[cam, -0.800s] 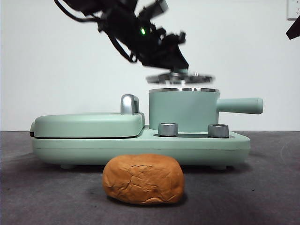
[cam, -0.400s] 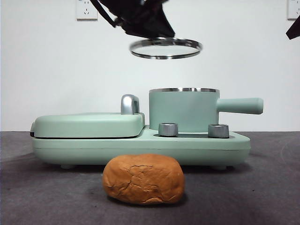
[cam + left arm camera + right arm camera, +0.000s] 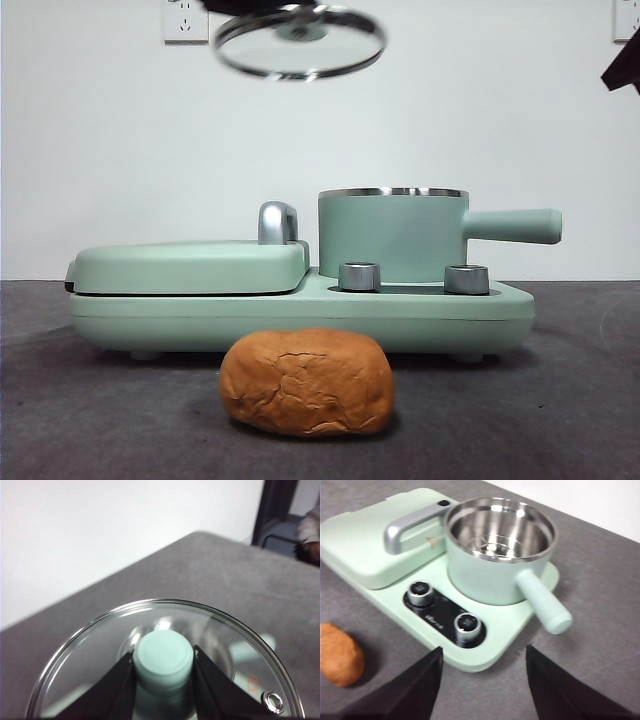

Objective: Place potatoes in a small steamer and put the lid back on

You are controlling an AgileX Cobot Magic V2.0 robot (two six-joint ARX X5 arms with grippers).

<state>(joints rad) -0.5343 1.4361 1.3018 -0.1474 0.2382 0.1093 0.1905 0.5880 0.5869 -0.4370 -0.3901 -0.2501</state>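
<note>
So that the pot (image 3: pixel 499 555) is open for the potato (image 3: pixel 306 382), the left gripper (image 3: pixel 163 672) pinches the lid (image 3: pixel 299 40) knob up high; the right gripper (image 3: pixel 484 672) waits, jaws apart.

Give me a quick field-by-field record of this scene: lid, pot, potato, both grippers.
lid: round clear glass lid, held in the air by its mint-green knob
pot: mint-green steamer pot, uncovered, nothing inside
potato: orange-brown crusty lump, on the table before the cooker
left gripper: shut on the knob
right gripper: open, holding nothing
</note>
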